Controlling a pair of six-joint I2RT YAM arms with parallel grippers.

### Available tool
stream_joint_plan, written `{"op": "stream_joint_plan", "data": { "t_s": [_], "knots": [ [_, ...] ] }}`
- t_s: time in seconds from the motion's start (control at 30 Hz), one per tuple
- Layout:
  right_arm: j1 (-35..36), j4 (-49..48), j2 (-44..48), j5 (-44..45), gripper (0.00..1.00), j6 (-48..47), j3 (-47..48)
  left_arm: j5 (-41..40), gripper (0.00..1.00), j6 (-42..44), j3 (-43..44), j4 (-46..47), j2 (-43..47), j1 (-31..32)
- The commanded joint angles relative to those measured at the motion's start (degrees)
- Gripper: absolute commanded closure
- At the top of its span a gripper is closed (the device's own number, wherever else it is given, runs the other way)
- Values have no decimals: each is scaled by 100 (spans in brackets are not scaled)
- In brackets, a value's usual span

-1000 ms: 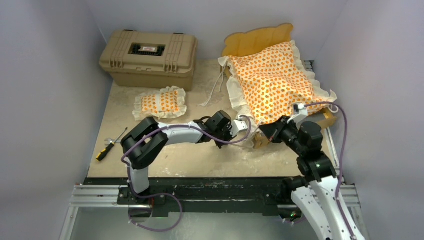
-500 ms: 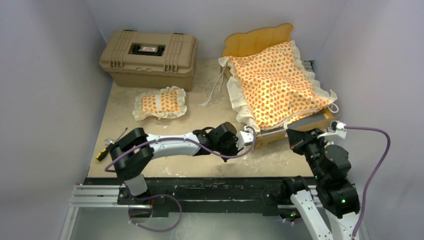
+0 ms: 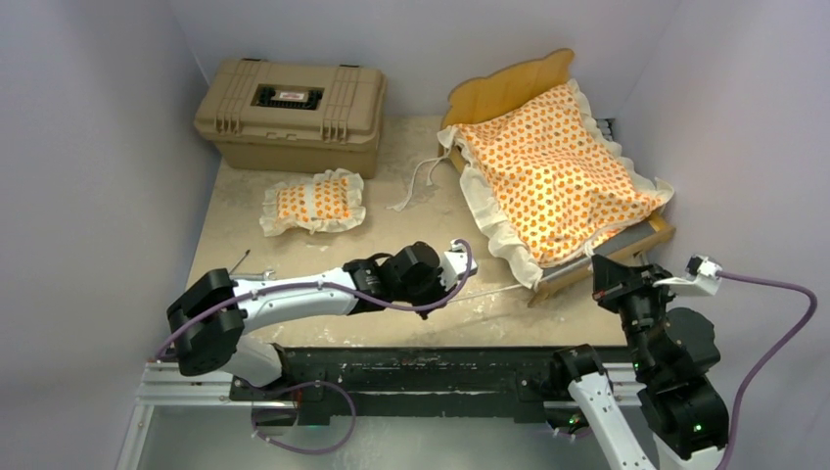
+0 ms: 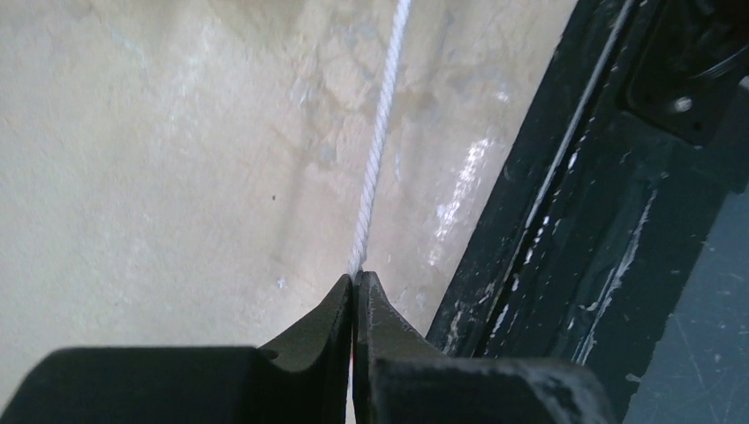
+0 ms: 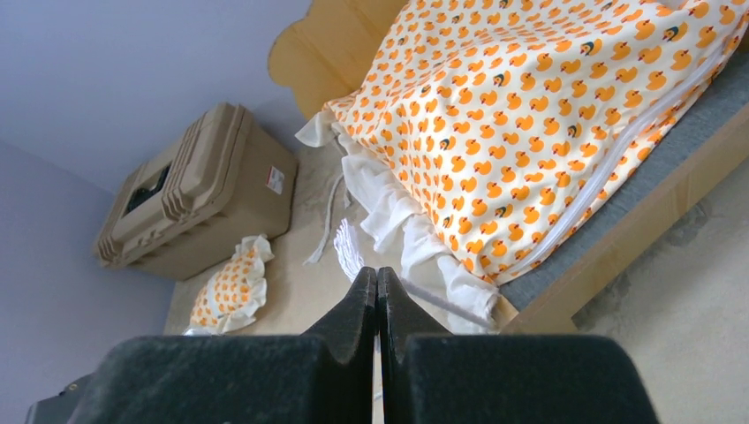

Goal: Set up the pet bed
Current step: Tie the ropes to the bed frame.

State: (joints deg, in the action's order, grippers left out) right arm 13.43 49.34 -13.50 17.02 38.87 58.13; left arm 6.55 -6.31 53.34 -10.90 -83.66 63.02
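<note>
Beige tabletop (image 3: pixel 391 186) between white walls, seen from above. The pet bed frame (image 3: pixel 509 83) stands far right with the mattress (image 3: pixel 558 166) lying on it, its ruffle spilling over the near-left edge. The pillow (image 3: pixel 313 201) lies well apart, in front of the tan case (image 3: pixel 291 113). My left arm (image 3: pixel 294 289) reaches along the near edge, and a white cord (image 3: pixel 504 289) runs taut from its tip to the bed's near corner. My right arm (image 3: pixel 666 338) points at the middle of the bed's near edge.

Left wrist: the left fingers (image 4: pixel 327 327) are pinching that cord, which stretches away over the tabletop.

Right wrist: the right fingers (image 5: pixel 349 322) are pressed together with the end of a white cord caught between them, and the mattress is just ahead.

I judge the mattress step nearly done, with the cord being tidied. Next I'd release it and carry the pillow to the headboard end.
</note>
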Motion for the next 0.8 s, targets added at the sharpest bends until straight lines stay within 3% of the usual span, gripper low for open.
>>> {"op": "stream_joint_plan", "data": {
  "t_s": [0.0,0.23,0.57,0.77],
  "knots": [
    [-25,-624,6,-78,100,-49,-133,-480,100,-475,-226,-239,-201,-27],
    [-25,-284,34,537,100,-75,157,-1117,100,-903,-607,-610,-279,-69],
    [109,190,70,1743,100,152,414,-749,100,-1611,-1501,-218,-119,-534],
    [454,822,-197,2292,100,958,488,-690,100,-1229,-924,-353,-840,-233]
  ]
}}
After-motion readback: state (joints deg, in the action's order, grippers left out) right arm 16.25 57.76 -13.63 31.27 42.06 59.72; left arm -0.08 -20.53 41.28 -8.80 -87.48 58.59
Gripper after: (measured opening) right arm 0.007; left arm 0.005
